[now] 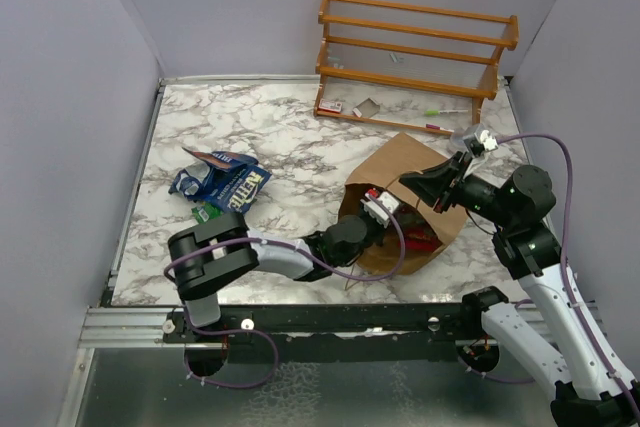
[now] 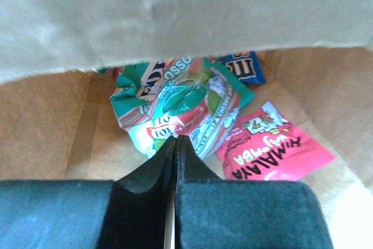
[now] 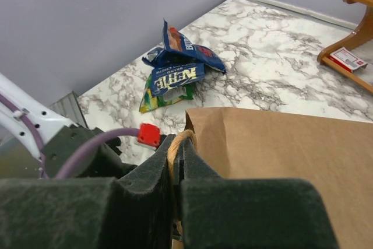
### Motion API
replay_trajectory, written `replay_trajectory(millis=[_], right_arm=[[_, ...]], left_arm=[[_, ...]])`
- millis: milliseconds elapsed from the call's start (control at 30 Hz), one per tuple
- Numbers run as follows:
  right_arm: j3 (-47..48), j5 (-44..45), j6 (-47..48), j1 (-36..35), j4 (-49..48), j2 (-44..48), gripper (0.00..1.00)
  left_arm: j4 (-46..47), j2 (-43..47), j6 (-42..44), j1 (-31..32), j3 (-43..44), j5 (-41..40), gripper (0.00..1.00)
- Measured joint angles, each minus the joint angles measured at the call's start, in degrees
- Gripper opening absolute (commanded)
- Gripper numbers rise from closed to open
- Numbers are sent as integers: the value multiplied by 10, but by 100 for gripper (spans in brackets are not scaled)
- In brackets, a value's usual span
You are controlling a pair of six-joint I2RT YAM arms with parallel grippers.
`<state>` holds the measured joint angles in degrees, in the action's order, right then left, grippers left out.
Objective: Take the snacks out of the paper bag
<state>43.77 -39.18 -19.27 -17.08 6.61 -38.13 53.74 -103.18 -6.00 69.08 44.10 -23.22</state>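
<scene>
- Three packets are lying inside the bag [image 1: 410, 172] on its lower wall. A teal packet [image 2: 192, 100] is nearest the mouth, a pink packet [image 2: 271, 150] is just beside it, and a dark blue packet [image 2: 245, 67] is deeper in.
- Left gripper [image 2: 176, 139] is reaching in through the bag's mouth. Its fingers are clenching together with the tips toward the teal packet's near edge, not yet pinching it.
- Right gripper [image 3: 178, 141] is clamping the bag's cord handle on the upper side of the mouth and holding the mouth open.
- Outside the bag, well apart on its mouth side, blue packets [image 1: 225, 182] and a green packet [image 3: 157, 98] are lying in a heap.
- Step in hand, as judged: reaching in toward the packets for removal.
- Next move is calling for opening the left fingers and closing them on a packet, keeping clear of the overhanging paper. A withdrawal and release beside the heap would follow, with the right grip steadying the bag against drag.
- Hold on the foil edge is looking slight, so slippage is possible.
</scene>
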Motion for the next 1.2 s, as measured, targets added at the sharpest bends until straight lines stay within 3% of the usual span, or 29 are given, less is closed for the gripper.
replay_trajectory(millis=[133,200,367,533,700,900,1033,1133,1200], right_arm=[[0,11,7,0,4,1,2],[0,13,8,0,5,1,2],[2,13,9,0,7,3,2],[14,13,9,0,9,3,2],[21,13,9,0,14,9,2],[21,12,9,0,24,9,2],[21,12,9,0,24,9,2],[21,12,9,0,24,9,2],[21,12,9,0,24,9,2]], left_arm=[[-42,56,-17,0,-10,26,0],[-58,72,-25,0,-17,37,5],[-50,56,-40,0,-26,52,35],[-38,-31,-19,0,2,42,56],[-22,-105,33,0,42,-16,66],[11,-148,82,-2,71,-46,62],[16,-165,90,-8,89,-29,35],[18,-173,95,-16,98,-16,27],[20,-173,96,-23,103,-10,14]])
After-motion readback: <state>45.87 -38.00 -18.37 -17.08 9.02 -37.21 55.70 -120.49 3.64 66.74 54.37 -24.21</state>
